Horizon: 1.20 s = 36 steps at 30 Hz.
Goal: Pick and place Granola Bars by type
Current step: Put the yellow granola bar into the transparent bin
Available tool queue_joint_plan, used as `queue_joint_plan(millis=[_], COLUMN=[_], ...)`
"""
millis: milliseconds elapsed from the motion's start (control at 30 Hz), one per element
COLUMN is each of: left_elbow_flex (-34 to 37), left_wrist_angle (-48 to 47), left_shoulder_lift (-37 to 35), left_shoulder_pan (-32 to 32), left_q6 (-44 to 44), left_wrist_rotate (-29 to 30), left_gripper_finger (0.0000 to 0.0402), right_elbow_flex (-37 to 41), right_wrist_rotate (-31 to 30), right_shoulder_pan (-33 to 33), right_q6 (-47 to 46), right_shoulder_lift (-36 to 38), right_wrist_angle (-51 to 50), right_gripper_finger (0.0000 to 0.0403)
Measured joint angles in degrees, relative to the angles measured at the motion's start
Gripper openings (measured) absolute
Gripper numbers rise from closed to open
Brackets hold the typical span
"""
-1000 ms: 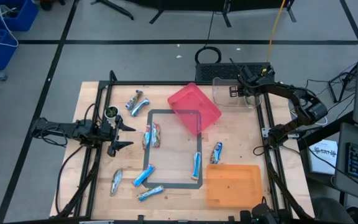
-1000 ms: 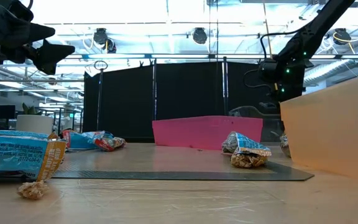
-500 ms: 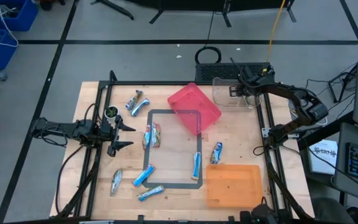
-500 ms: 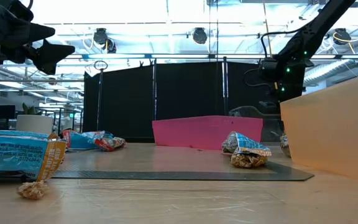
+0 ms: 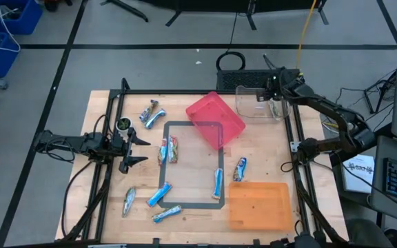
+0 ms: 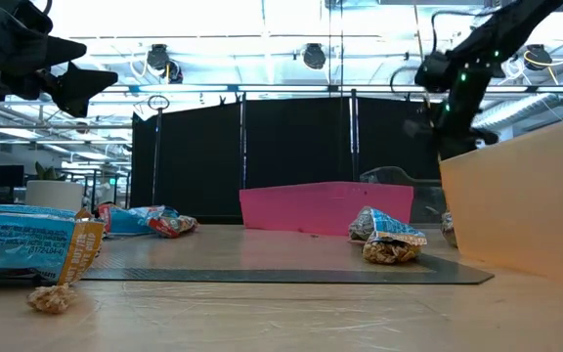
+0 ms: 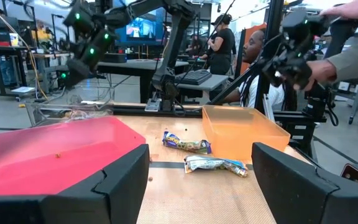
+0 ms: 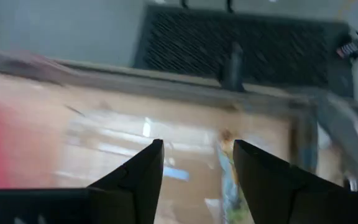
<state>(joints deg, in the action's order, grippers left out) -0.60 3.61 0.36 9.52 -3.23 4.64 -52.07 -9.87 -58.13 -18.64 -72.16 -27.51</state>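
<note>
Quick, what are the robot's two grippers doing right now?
Left gripper: open, holding nothing.
Right gripper: open, holding nothing, above the clear bin.

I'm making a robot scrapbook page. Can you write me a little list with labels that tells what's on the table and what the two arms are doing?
Table: wooden table with a dark taped rectangle
Bins: pink bin, orange bin, clear bin
Granola Bars: scattered on the table, blue-silver mostly; one in a red wrapper
Left gripper: open, empty, at the table's left edge
Right gripper: open, empty, above the clear bin
</note>
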Motion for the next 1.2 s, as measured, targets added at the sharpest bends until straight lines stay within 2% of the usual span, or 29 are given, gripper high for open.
queue_joint_plan(millis=[400,633,1200], left_elbow_flex=[0.0,0.0,0.0], left_wrist_angle=[0.0,0.0,0.0], left_shoulder_lift=[0.0,0.0,0.0], left_shoulder_pan=[0.0,0.0,0.0], left_q6=[0.0,0.0,0.0], left_wrist_rotate=[0.0,0.0,0.0], left_gripper_finger=[0.0287,0.028,0.028], right_elbow_flex=[-21.1,-31.8,-51.0], right_wrist_rotate=[1.3,8.4,17.7], right_shoulder_pan=[2.3,4.3,12.9], right_q6=[15.9,24.5,36.3], right_shoulder_lift=[0.8,0.3,-6.4], right_wrist_angle=[-5.8,-10.6,-23.1], right_gripper_finger=[0.0191,0.0191,0.0191])
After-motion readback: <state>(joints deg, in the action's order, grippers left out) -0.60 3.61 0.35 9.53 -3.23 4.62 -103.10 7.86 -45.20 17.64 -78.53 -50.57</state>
